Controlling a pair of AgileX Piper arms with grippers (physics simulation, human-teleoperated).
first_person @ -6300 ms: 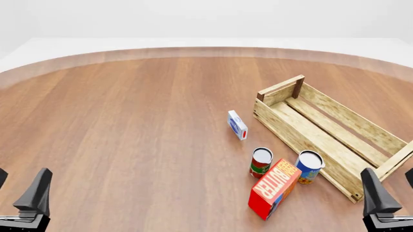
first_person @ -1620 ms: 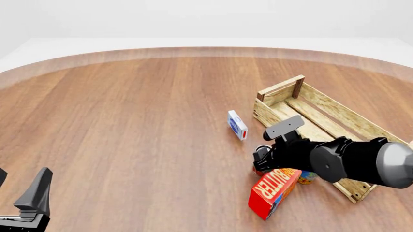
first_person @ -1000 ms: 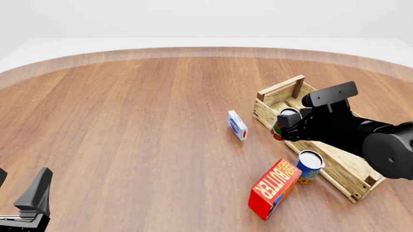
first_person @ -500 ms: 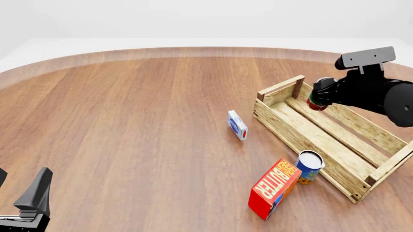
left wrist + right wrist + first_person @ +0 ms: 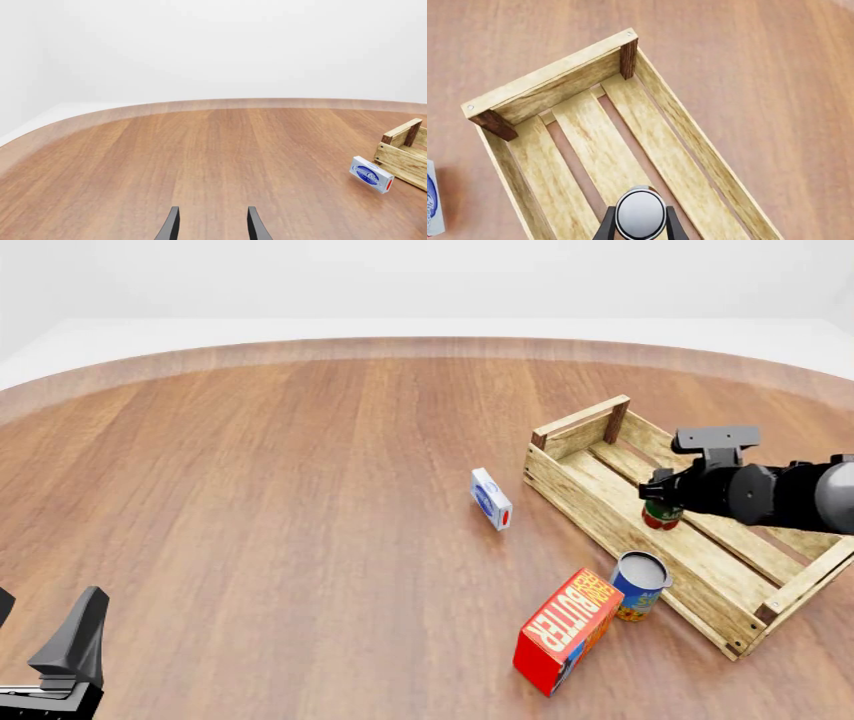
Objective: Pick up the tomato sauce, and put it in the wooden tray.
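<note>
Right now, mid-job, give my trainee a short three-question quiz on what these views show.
1. True or false: the tomato sauce is inside the wooden tray, between the fingers of the right end effector.
2. Which thing stands on the table nearest the red butter box? A) the blue-and-yellow can B) the small blue-and-white box C) the left end effector
3. Fill in: the left end effector's jaws stand ____, holding nothing.

Key: 1 true; 2 A; 3 open.
</note>
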